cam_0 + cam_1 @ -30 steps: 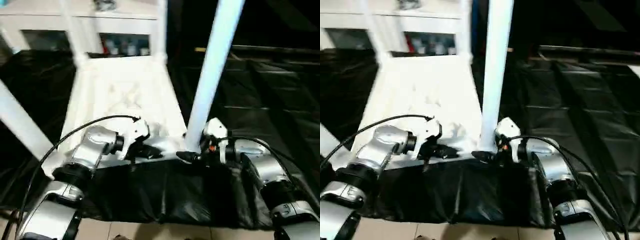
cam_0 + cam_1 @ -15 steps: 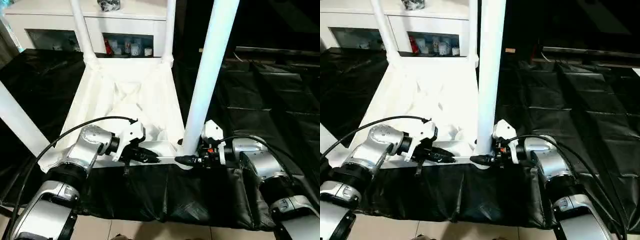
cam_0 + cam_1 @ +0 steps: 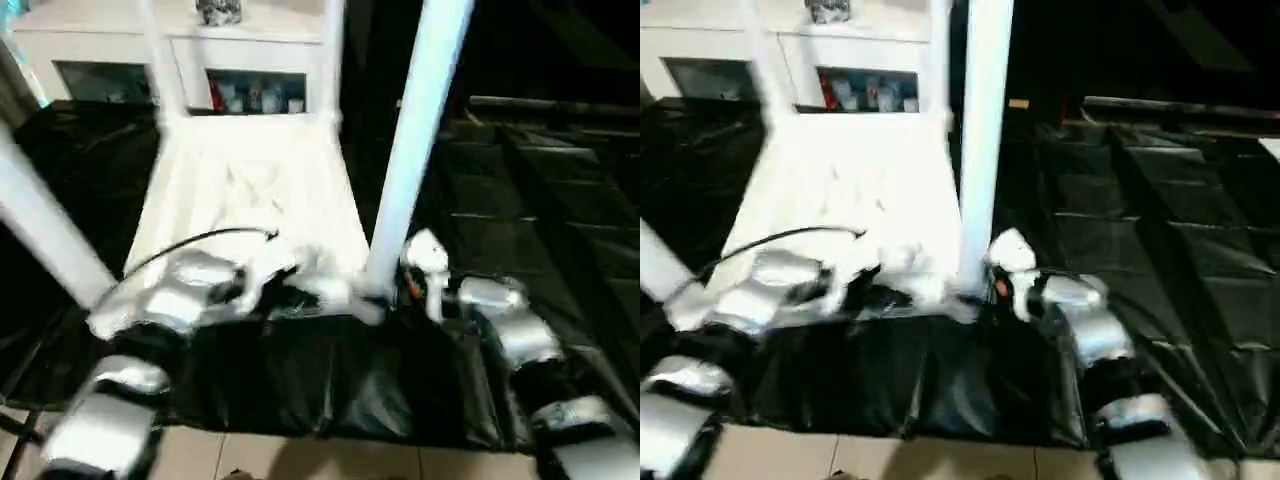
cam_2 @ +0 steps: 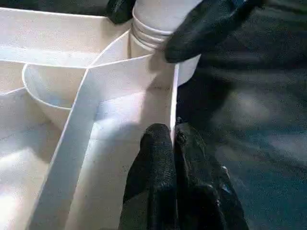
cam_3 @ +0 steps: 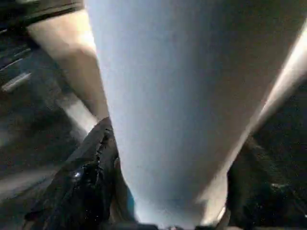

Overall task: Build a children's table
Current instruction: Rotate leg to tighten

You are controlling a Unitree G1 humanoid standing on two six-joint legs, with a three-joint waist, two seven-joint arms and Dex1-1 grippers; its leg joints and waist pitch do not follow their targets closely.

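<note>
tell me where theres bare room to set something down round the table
Free: the black sheeting right of the near right leg, and the ribbed middle of the tabletop between the four legs. Crowded: the near edge, where the left gripper pinches the rim and the right gripper clasps the leg's base at its socket.

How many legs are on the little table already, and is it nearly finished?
All four legs stand up from the upside-down tabletop. In hand: the right gripper is clamped round the near right leg at its socket, and the left gripper pinches the tabletop's near edge. Left: maybe seating that leg fully, then flipping the table upright.
</note>
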